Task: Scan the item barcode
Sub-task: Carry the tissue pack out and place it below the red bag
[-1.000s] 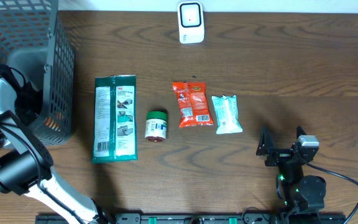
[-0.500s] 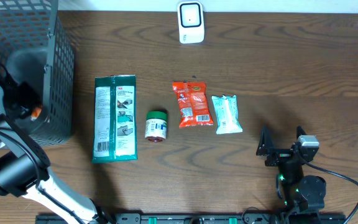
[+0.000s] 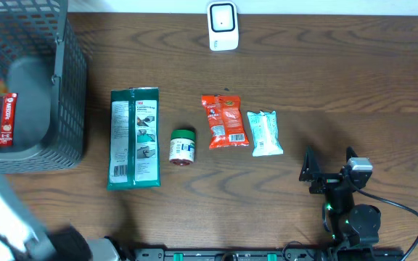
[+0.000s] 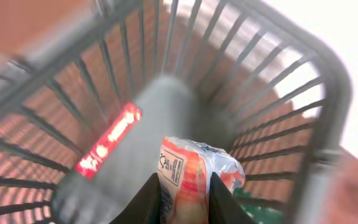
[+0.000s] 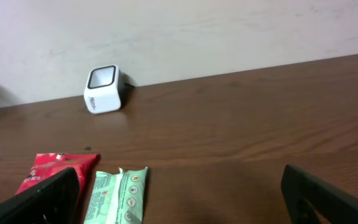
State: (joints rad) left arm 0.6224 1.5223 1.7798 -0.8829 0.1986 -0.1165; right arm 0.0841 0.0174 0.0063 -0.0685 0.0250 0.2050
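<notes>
The left end effector (image 4: 183,198) is closed on an orange-and-white packet (image 4: 191,168), pinching its lower end at the bottom centre of the left wrist view. The packet hangs above the basket (image 4: 328,81), whose floor holds a red bar (image 4: 107,140) at centre left.

This looks like the pick-up step: the item is gripped and the scan is not yet made. Next, I judge, the packet must clear the basket rim and travel across to the scanner (image 3: 222,25) at the top centre of the overhead view. It must then turn so its barcode faces the window; which face carries the barcode I cannot tell.

The right end effector (image 3: 329,165), at lower right, stands wide open and empty.

The bench (image 3: 354,87) is dark brown wood grain. It carries a green pouch (image 3: 134,138), a jar (image 3: 182,146), a red pack (image 3: 223,121) and a pale pack (image 3: 265,133) in a row across the middle. Beyond the scanner rises a plain pale wall (image 5: 229,31).
</notes>
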